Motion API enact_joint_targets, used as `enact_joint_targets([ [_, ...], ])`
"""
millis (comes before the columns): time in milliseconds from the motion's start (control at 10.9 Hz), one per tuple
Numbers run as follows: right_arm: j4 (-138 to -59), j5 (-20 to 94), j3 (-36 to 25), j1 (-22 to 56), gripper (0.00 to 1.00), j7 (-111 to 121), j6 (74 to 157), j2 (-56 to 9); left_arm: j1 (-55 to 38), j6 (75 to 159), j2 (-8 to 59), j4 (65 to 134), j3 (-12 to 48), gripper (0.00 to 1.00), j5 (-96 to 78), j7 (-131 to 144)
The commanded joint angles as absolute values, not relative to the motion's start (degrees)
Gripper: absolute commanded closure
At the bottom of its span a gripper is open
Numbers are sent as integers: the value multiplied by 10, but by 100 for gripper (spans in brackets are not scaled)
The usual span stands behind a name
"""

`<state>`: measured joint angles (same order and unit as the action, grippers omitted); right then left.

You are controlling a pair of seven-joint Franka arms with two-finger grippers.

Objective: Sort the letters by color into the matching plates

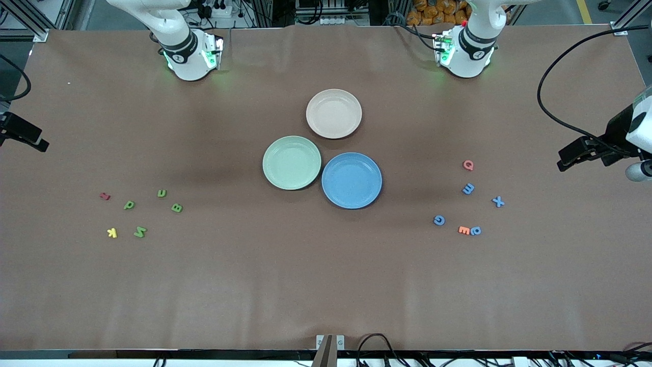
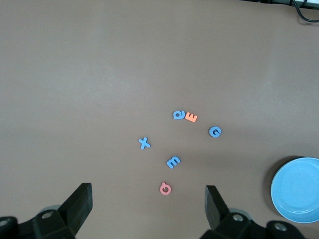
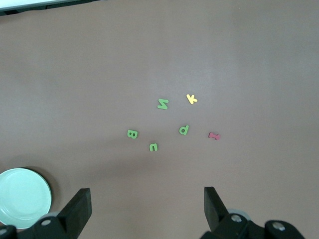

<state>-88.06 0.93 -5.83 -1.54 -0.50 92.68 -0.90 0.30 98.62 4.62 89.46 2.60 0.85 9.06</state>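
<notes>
Lying nearest the front camera, the green letters (image 1: pixel 140 232) are sitting flat on the worktop (image 1: pixel 326 285) toward the right arm's end, four of them scattered among a yellow letter (image 1: pixel 112 233) and a red letter (image 1: pixel 105 196). The blue letters (image 1: pixel 439 220) are lying toward the left arm's end, one touching an orange letter (image 1: pixel 464 230), with a pink letter (image 1: pixel 468 165) farther back. None shares a heading; each is turned its own way, so no common long axis is showing.

Being thin foam, they are likely feather-light, soft and hard to lift off the sheet; pinching across a narrow stroke from above looks best.

Farther off, the mint green plate (image 1: pixel 292 162) and the blue plate (image 1: pixel 351 180) are sitting touching, both empty, the beige-pink plate (image 1: pixel 333 113) farther still.

The left end effector (image 2: pixel 148 204) is hanging released over the blue cluster; the right end effector (image 3: pixel 147 204) is hanging released over the green cluster.
</notes>
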Motion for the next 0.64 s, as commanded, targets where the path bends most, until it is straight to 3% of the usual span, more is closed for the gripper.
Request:
enact_joint_targets([
  [0, -870, 15, -59, -16, 0, -1, 918, -14, 4, 980, 36, 903, 29, 0, 5, 80],
  [553, -871, 16, -58, -17, 0, -3, 918, -19, 3, 980, 63, 902, 31, 0, 4, 87],
])
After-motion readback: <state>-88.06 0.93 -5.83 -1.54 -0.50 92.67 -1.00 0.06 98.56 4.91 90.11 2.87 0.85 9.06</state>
